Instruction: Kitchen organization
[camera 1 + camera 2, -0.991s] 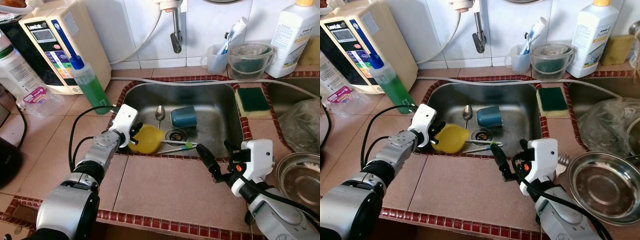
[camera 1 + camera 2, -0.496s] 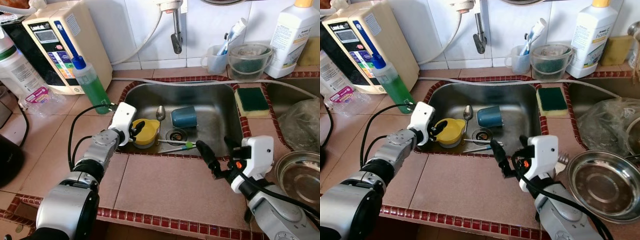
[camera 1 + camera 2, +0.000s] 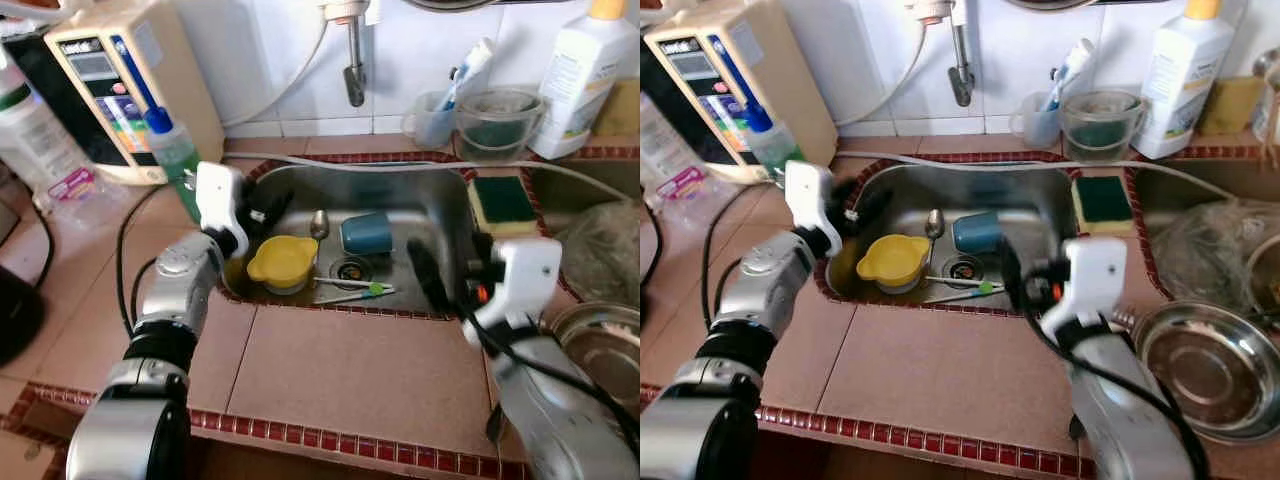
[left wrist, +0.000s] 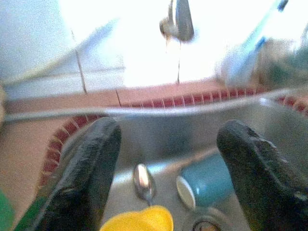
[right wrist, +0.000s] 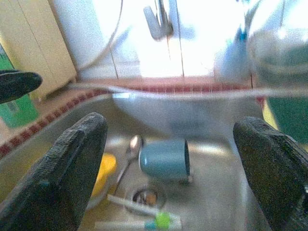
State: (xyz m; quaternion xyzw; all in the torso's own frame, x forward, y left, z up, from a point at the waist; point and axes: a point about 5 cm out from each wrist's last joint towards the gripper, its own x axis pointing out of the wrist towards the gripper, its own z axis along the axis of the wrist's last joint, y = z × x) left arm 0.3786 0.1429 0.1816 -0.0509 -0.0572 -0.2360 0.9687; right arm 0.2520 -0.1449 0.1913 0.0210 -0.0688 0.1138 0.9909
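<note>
I judge the tidying barely begun: a glossy yellow plastic bowl, a teal cup on its side, a steel spoon and a toothbrush lie in the stainless sink. My left gripper and right gripper hover released, grasping nothing.

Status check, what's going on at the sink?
Left gripper open, empty, over sink's left rim. Right gripper open above sink. Yellow bowl upright in basin; blue cup, spoon, toothbrush alongside.
</note>
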